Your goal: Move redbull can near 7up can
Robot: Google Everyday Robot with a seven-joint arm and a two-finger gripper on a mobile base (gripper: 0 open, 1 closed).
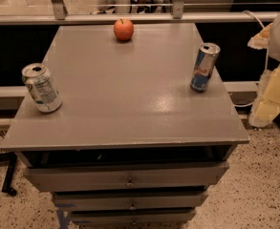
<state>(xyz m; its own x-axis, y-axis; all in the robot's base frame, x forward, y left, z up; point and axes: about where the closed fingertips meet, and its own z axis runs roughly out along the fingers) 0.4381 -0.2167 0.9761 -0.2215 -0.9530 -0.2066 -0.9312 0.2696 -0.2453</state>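
The pincer (275, 87) is parked off the desk's (130, 94) right edge, wide open. The redbull (205, 67) is stood upright just left of it, untouched. The 7up (41, 88) is seen way further left, so a long carry is probably needed.

single view; high, front, looking down on cabinet (130, 99); tool (273, 97) right edge

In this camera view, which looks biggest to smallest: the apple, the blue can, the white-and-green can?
1. 7up can, widest, and nearer the camera.
2. redbull can, about as tall but slimmer.
3. apple, smallest, though farthest away.
The gripper hangs beside the right edge of the table.
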